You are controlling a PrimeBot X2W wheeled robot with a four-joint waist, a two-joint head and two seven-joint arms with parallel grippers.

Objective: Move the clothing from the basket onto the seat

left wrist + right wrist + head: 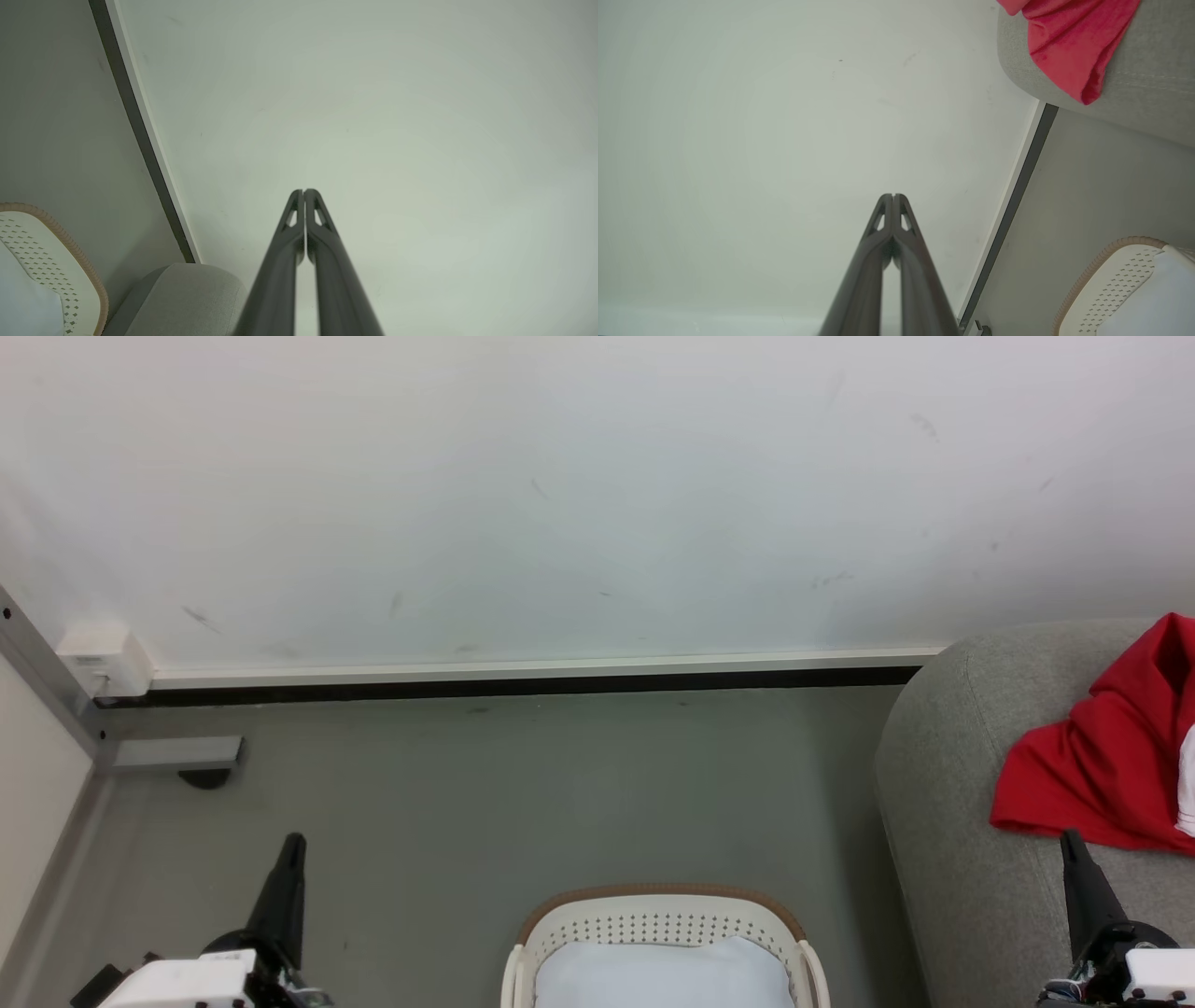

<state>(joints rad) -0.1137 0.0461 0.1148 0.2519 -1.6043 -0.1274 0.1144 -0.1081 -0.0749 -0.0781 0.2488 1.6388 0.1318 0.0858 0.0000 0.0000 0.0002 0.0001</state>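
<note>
A: So, the landmark first. Where is the small rounded cream-white plastic basket [663, 926] with perforated walls and a brown rim?

B: Low centre in the head view, on the grey floor [560, 784]. A pale white liner [663, 975] shows inside it.

A: And the clothing?

B: The bright red fabric clothing [1102, 765] lies heaped well to the right of the basket, on the large light-grey woven upholstered seat [943, 784]. One red fold hangs over the seat's rounded edge. There is a white patch at the frame edge; cannot tell which garment.

A: Seat against basket?

B: Right of the basket, near it but apart, with floor between.

A: Claws?

B: The left gripper [292, 845] is left of the basket, over the floor. Its long dark fingers are clenched tip to tip, with nothing between them. The right gripper [1071, 840] is right of the basket, over the seat front, and is also clenched and empty. Its tip meets the cloth's lower edge in the head view, but its own wrist view shows it clear.

A: Beyond the basket?

B: A white wall [597, 504] with a dark baseboard strip [523, 686] at its foot.
</note>
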